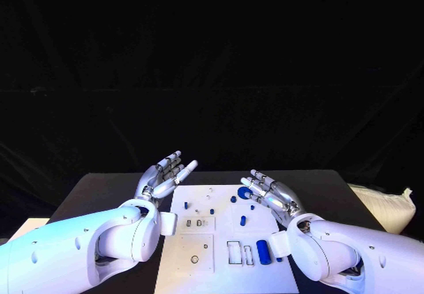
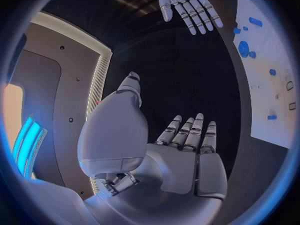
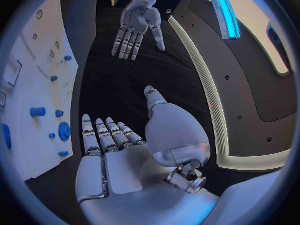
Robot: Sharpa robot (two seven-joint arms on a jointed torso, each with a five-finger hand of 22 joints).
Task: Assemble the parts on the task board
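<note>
Hovering above the black desk [image 1: 88, 190], the left hand [image 1: 164, 176] is raised with its fingers stretched out and spread; nothing is in it. It hangs over the left edge of the task board [image 1: 225, 245], near the board's far left corner, and touches neither the board nor any part. The left wrist view shows the same hand [image 2: 187, 155] flat and empty, palm facing inward, with the board [image 2: 269, 75] off to one side and the other hand [image 2: 187, 7] across from it.

Between the two arms the white task board lies flat on the desk. On it, nearer the far end, a round blue disc [image 1: 244, 192] sits just beside the right hand's fingertips, with a small blue peg [image 1: 233, 199] a little to its left and other small blue parts [image 1: 243, 218] scattered toward the middle. Close to the near edge, a larger blue cylinder [image 1: 263, 252] lies next to two rectangular slots [image 1: 235, 252].

The right hand [image 1: 269, 191] is also lifted above the board's right side, its fingers extended and apart, holding nothing. The right wrist view shows this hand [image 3: 115, 155] open and bare, well clear of the blue parts [image 3: 64, 131] on the board [image 3: 31, 75].
</note>
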